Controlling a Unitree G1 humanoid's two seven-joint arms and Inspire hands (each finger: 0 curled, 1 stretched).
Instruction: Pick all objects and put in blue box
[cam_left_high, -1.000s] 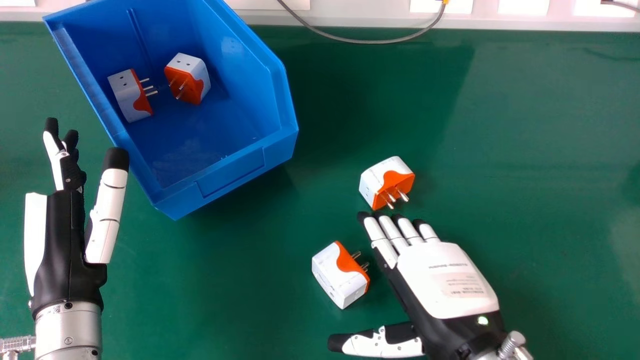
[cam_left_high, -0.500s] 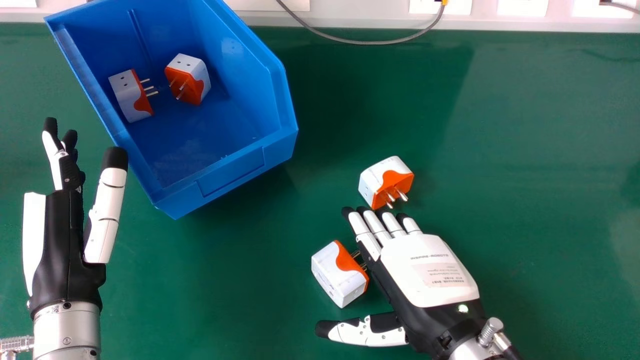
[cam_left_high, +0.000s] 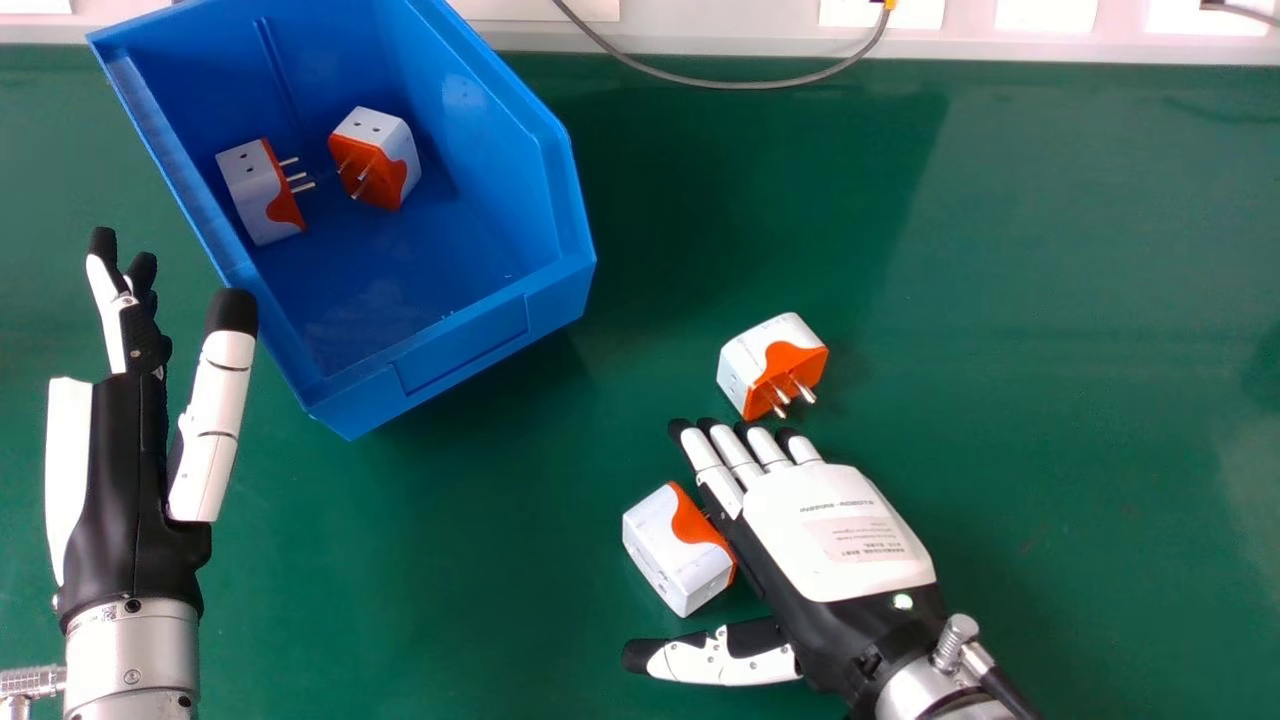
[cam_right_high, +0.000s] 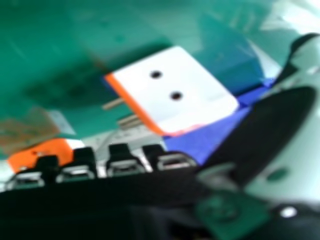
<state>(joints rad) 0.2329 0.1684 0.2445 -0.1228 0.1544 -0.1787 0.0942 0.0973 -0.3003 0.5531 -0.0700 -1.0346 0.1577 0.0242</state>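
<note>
Has black-and-white right hand (cam_left_high: 835, 540) straight-fingered, empty, beside white-and-orange plastic adapter (cam_left_high: 670, 555) at six o'clock. Seems light, stiff; best pinched across its sides, off the prongs (cam_right_high: 129, 121). Shows relaxed left hand (cam_left_high: 130, 450) at nine, second adapter (cam_left_high: 765, 365) at three, blue plastic box (cam_left_high: 465, 345) holding two at ten.

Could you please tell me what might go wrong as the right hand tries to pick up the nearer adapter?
The nearer adapter's prongs point toward the right hand, so they could catch on its fingers and twist the grip. The farther adapter lies just beyond the fingertips, so a forward slip might nudge it away.
</note>
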